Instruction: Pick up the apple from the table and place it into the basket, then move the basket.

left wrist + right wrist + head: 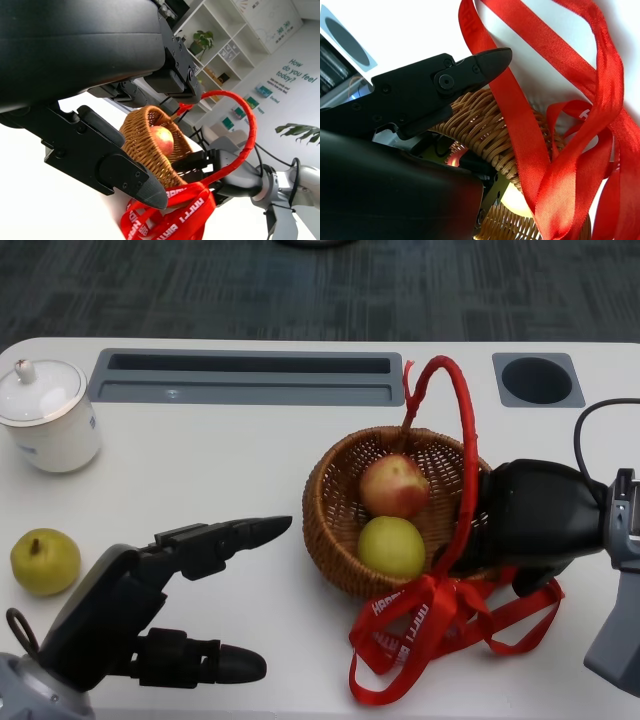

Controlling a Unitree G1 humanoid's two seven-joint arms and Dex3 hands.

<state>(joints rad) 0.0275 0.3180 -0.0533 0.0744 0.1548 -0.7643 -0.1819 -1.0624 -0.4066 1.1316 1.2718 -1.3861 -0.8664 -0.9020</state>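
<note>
Right robot hand point(530, 520) open astride the rim of the light, stiff wicker basket point(340, 530) near the table's front edge, 2 fruits inside; left robot hand point(160, 610) open, empty.

Your left hand point(100, 100) up close with fingers point(125, 175) apart and empty, wicker basket point(145, 145) tilted on the white table point(45, 200), reddish apple point(161, 140) inside, red handle point(245, 125) arching over, red ribbon point(170, 220) bunched below, right hand point(225, 172) open astride the basket's far side, shelves point(220, 55) behind.
</note>
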